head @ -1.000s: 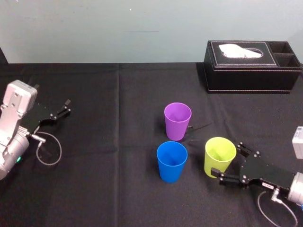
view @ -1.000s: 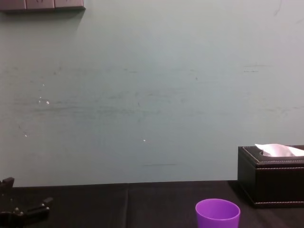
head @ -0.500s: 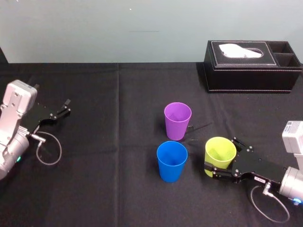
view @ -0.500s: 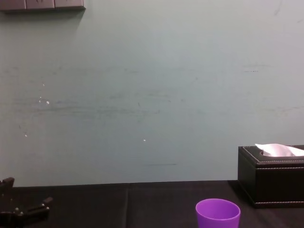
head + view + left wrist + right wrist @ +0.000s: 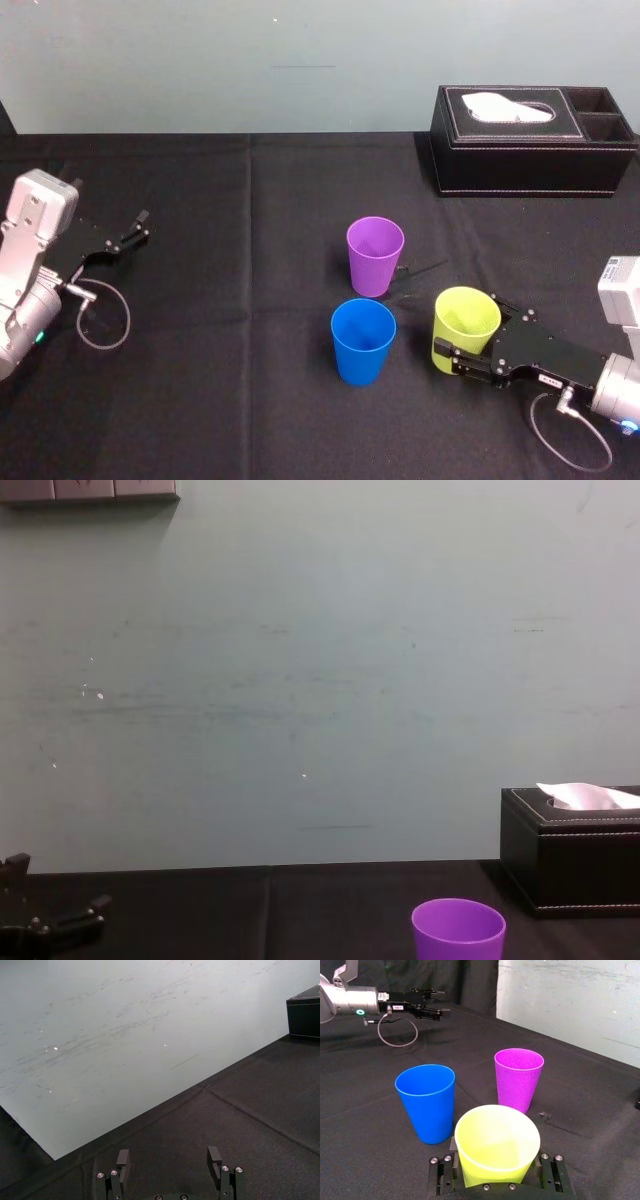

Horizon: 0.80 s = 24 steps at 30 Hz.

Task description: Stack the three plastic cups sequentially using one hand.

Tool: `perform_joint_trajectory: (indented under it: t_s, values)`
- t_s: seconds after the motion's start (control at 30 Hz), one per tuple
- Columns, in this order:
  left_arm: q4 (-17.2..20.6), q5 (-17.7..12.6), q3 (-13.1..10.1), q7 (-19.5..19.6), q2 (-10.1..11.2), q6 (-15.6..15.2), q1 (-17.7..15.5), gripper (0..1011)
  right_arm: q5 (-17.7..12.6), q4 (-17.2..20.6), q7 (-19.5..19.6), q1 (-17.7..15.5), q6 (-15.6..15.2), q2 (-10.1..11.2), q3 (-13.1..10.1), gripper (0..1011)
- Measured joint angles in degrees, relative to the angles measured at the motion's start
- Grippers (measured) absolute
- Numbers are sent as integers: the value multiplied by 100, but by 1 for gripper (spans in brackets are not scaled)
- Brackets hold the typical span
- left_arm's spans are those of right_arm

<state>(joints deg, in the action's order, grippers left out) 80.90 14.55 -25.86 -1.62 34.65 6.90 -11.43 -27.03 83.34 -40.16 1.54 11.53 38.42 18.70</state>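
Purple plastic marks the middle of the head view: the purple cup (image 5: 375, 255) stands upright, mouth up, on the black tablecloth (image 5: 250, 350). The blue cup (image 5: 363, 340) stands just robot-side of it, and the yellow-green cup (image 5: 466, 312) on its right and nearer the robot, all three apart. The right gripper (image 5: 467, 332) reaches in low from the purple cup's right, one finger on each side of the yellow-green cup, a sideways hold that leaves the mouth free. The left gripper (image 5: 140, 227) lies parked well to the purple cup's left. The black tissue box (image 5: 530, 150) sits behind the purple cup, to its right.

From the left wrist, that gripper's fingers (image 5: 122, 1160) stand wide apart over bare cloth, holding nothing.

From the right wrist, the yellow-green cup (image 5: 495, 1145) fills the gap between the jaws, which seem to press both its walls. It looks gripped but not yet lifted, the likely first step.

From the chest, the purple cup (image 5: 458, 930) rises at the lower edge, the tissue box (image 5: 570, 865) behind it.
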Motion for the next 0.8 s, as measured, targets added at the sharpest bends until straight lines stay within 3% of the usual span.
perform_joint_trajectory:
  t_s: [0.17,0.8]
  values:
    - [0,0,0,0,0,0,0,1011,-2,2,0,-3,2,2,-2,743]
    - [0,0,0,0,0,0,0,1011,-10,10,-5,-10,9,9,-7,736]
